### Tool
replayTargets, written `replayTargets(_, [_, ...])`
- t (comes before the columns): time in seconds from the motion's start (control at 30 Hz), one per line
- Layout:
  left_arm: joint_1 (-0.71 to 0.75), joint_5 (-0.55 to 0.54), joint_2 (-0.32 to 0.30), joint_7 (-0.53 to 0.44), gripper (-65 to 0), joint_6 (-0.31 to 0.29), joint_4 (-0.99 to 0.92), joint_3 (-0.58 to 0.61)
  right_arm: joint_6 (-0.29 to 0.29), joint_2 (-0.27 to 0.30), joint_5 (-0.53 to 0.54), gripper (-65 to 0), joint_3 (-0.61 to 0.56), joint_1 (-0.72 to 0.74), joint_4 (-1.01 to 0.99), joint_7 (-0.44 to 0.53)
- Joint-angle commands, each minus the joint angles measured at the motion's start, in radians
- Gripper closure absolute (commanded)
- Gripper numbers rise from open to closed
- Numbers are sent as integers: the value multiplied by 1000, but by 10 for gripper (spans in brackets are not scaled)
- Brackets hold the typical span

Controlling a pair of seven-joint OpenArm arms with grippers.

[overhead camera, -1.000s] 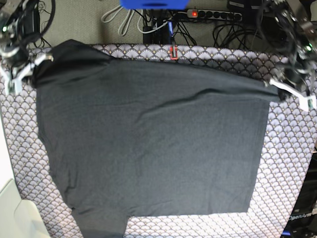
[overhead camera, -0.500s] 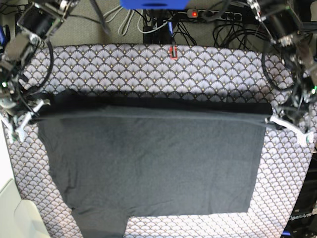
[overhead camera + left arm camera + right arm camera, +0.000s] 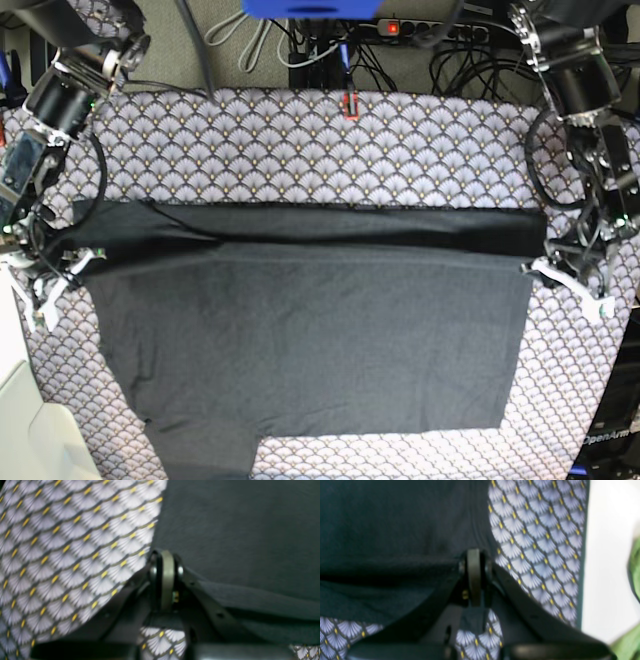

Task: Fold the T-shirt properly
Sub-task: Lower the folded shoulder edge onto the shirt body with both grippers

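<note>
The dark charcoal T-shirt lies spread on the scallop-patterned cloth. Its far part is turned over toward the front and forms a darker band across the whole width. My left gripper, at the base view's right, is shut on that band's right end. In the left wrist view its closed fingertips pinch the shirt's edge. My right gripper, at the base view's left, is shut on the band's left end. The right wrist view shows this gripper clamped on dark fabric.
A red clip sits at the cloth's far edge. Behind it lie a power strip and cables. A white surface borders the table at the front left. The right wrist view shows white floor and something green beyond the cloth's edge.
Both grippers have drawn the shirt's far edge toward the front. The folded band now lies lower, and more patterned cloth shows behind it.
</note>
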Motion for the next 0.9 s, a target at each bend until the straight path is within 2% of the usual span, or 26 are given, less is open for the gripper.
replayTargets(0.0, [-23,-5,-25,-27,-5,2,15,-1,-4,18,3,0,1,31,0,24])
replayTargets(0.4, [-49,-5,-27,-27,-5,2,-8,-1,-4,18,3,0,-88,59,-63,36])
replayTargets(0.6, [-49,-5,-27,-27,-11,2,-8,-1,-4,18,3,0,-90,65,-74,61])
replayTargets(0.67, [-49,-5,-27,-25,-62,2,-8,-1,-4,18,3,-1,-90,65,-75,62])
replayTargets(0.8, [-43,-5,-27,-24,-232,-1,-7,-1,-4,21,3,-60,-119,65,-75,62])
replayTargets(0.87, [-43,-6,-27,-25,-243,-4,-5,-1,-4,29,3,-97,-125,65,-75,62])
